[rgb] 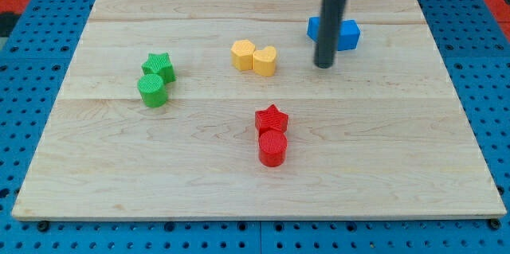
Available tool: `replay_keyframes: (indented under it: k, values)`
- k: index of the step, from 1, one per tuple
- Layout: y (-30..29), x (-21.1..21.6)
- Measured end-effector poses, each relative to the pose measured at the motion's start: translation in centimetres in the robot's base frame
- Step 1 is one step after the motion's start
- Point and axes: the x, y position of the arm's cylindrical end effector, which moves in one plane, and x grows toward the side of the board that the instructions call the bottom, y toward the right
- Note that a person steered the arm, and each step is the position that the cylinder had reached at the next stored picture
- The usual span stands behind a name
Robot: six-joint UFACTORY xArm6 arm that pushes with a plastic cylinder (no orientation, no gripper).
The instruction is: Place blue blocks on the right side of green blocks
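Tip (324,64): just in front of the blue plastic blocks (346,34), far right on the wooden bench (398,142) | jaws: none, bare rod | green plastic star (159,66) and green cylinder (152,91): far left | advice: go round behind the blues, push steadily leftward, stop short of the greens.

— What do we look like from here?

— Little of us shows. Our rod (326,31) is a straight, smooth, dark grey cylinder with a faint sheen along one side.

— And above it?

— A wider black collar with a pale ring, cut off by the view's top. Our tip (324,65) ends blunt and flat.
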Motion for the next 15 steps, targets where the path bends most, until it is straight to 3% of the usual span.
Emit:
replay_keyframes:
  k: [2, 3, 4, 5, 7, 8, 10, 15]
  values:
    - [6.5, -2.4]
    - [6.2, -6.9]
    - [2.4, -8.9]
    - [0.4, -9.0]
    - [7.0, -7.2]
    - [6.9, -4.7]
    - [-1.3, -5.5]
    - [-14.4, -14.9]
